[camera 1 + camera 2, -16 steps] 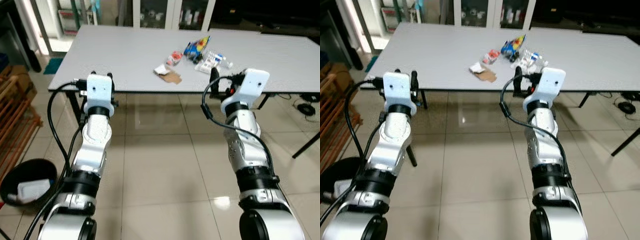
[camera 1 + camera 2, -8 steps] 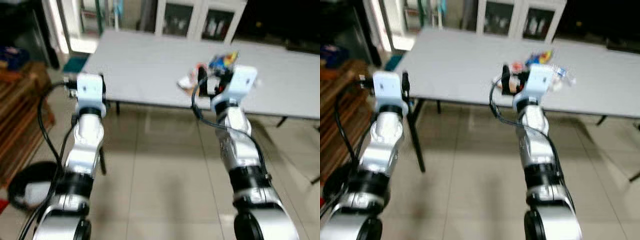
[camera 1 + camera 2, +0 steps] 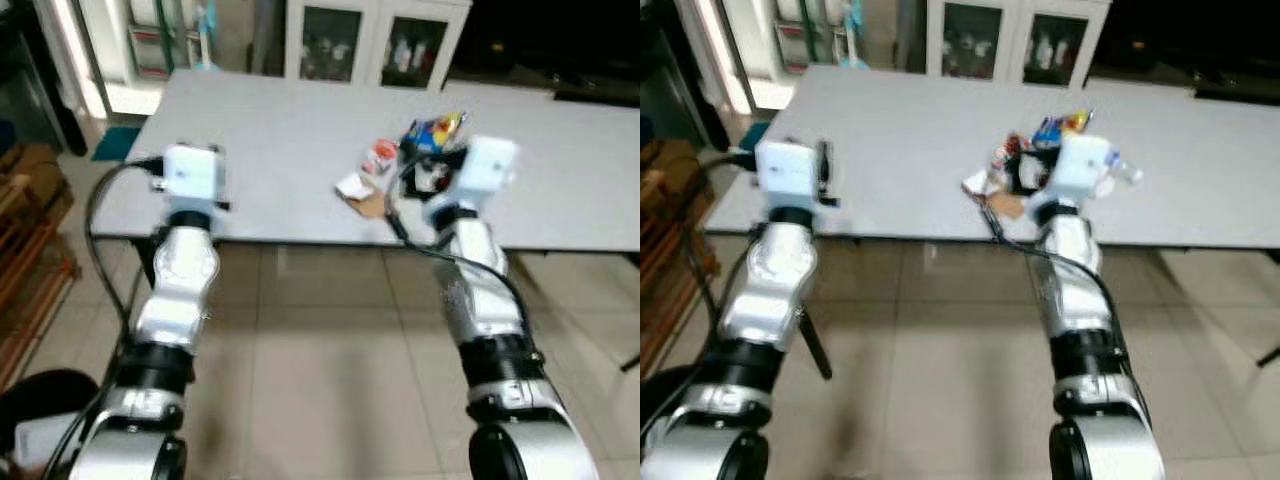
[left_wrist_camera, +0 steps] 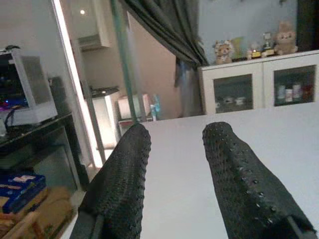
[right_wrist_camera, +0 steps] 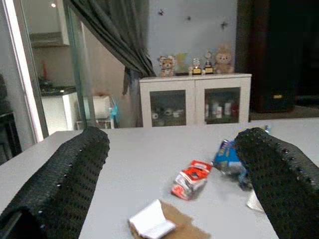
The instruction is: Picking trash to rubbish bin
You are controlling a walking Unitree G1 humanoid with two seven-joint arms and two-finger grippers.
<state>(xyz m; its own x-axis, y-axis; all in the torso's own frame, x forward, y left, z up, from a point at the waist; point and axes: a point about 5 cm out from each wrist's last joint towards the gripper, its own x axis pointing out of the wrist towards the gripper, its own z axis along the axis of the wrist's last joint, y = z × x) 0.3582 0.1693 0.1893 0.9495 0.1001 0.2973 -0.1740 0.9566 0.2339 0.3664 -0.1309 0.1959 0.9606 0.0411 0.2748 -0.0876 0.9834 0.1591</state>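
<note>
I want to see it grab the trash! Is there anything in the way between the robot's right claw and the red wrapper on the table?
Yes. In the right wrist view, the grey table isn't bare from the open right gripper to the red wrapper. A white scrap on brown cardboard lies in that path.

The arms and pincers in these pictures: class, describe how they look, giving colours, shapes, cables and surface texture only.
Both arms are jointed silver tubes with black bands at the joints. Each ends in a boxy white wrist block, and a black cable loops from it down the arm. The left pincer and right pincer each have two long, rounded black fingers with a finely dimpled, rubbery-looking surface. No markings can be made out.
</note>
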